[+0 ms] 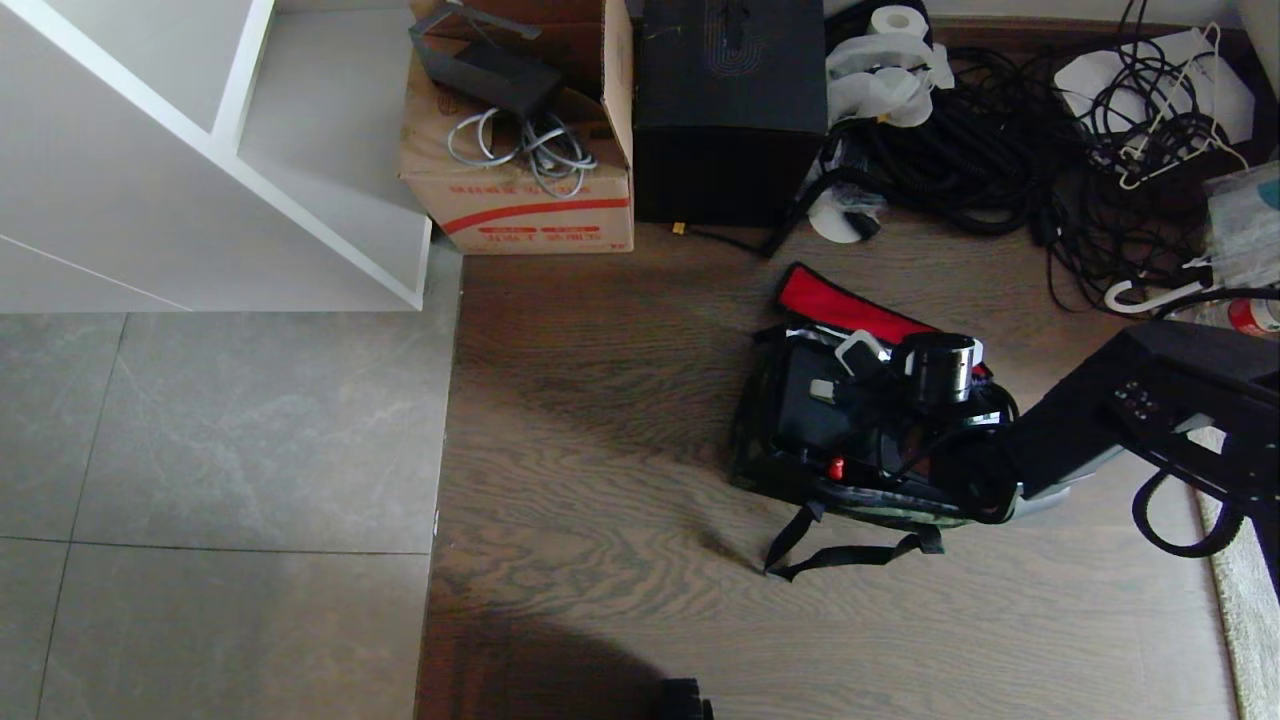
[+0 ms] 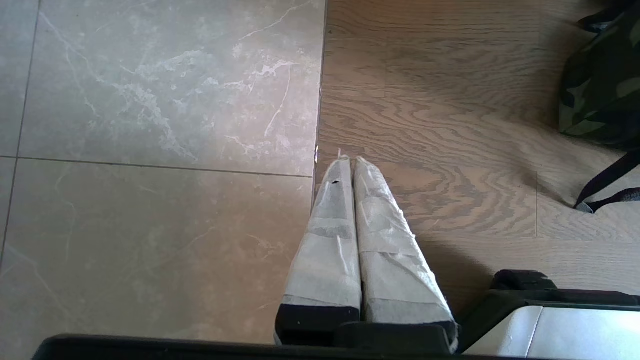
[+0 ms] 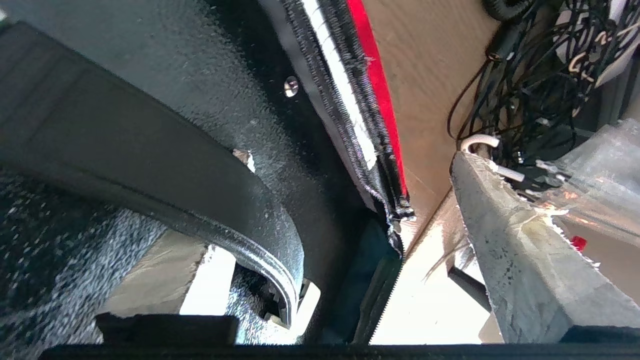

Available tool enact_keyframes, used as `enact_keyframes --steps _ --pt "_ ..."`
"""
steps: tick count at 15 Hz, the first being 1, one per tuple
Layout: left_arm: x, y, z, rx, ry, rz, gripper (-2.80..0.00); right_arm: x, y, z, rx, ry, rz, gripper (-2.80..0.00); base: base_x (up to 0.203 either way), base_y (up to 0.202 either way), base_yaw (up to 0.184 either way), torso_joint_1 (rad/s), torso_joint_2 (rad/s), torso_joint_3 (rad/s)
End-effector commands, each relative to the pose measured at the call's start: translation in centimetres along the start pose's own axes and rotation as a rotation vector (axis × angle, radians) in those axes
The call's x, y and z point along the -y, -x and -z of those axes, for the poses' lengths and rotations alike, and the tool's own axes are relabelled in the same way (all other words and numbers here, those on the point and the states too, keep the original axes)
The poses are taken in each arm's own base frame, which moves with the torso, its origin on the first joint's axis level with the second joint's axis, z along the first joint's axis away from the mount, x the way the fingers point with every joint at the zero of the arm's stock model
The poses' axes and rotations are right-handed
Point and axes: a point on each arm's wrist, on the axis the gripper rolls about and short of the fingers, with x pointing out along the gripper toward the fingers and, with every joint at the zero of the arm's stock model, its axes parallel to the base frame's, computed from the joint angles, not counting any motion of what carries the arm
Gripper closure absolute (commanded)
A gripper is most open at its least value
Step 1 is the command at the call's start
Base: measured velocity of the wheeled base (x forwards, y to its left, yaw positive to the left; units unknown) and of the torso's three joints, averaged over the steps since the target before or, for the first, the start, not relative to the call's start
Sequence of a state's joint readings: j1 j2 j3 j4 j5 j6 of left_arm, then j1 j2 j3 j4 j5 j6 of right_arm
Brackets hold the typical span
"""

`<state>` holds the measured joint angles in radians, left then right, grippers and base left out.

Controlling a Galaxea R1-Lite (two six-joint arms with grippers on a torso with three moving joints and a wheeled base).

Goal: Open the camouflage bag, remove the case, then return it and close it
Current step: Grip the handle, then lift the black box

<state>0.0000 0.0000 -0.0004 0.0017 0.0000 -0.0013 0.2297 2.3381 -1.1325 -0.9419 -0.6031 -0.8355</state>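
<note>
The flat black rectangular hard case lies inside the open camouflage bag, a boxy soft fabric bag in green, brown and black that sits on the wood-grain floor at about three o'clock from the middle of the head view. The case's broad face is turned up; its long axis runs roughly from ten o'clock to four o'clock, and its small red knob shows on the near edge, toward six o'clock. The bag's lid is folded back toward twelve o'clock, its red lining facing up, and black straps trail from the bag's near side toward six o'clock.

The right gripper reaches in from three o'clock and hangs over the case's far right end. In the right wrist view the jaws stand wide apart: one taped finger is clear of the bag, out beyond its zipper edge, while the case's curved black bar handle lies in the gap beside it. They hold nothing.

The left gripper hangs parked above the seam between the grey tiles and the wood, its taped jaws pressed together and empty.

Beyond the bag, toward twelve o'clock, stand a large black cube-shaped box and a brown cardboard carton; a tangle of black cables fills the one o'clock corner
</note>
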Motion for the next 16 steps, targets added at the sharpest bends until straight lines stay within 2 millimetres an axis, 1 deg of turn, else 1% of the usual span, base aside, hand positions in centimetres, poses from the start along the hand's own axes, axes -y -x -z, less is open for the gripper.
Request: enact_keyframes --steps 1,5,8,10,11,16 --pt "0.0 0.0 0.0 -0.002 0.000 0.000 0.00 0.1 -0.9 0.5 -0.008 0.008 0.008 -2.80 0.000 0.000 0.000 0.000 0.00 0.000" --pt "0.0 0.0 0.0 -0.002 0.000 0.000 0.00 0.8 -1.5 1.2 0.060 0.077 -0.020 -2.80 0.000 0.000 0.000 0.000 0.00 0.000" --pt "0.0 0.0 0.0 -0.002 0.000 0.000 0.00 1.1 -1.1 1.2 0.103 0.072 -0.011 -2.80 0.000 0.000 0.000 0.000 0.00 0.000" --pt "0.0 0.0 0.0 -0.002 0.000 0.000 0.00 0.9 -0.7 1.6 0.122 0.114 -0.024 -2.80 0.000 0.000 0.000 0.000 0.00 0.000" --pt "0.0 0.0 0.0 -0.002 0.000 0.000 0.00 0.8 -0.6 1.7 0.123 0.121 -0.029 0.00 0.000 0.000 0.000 0.000 0.00 0.000" --pt "0.0 0.0 0.0 -0.002 0.000 0.000 0.00 0.9 -0.6 1.6 0.130 0.110 -0.017 0.00 0.000 0.000 0.000 0.000 0.00 0.000"
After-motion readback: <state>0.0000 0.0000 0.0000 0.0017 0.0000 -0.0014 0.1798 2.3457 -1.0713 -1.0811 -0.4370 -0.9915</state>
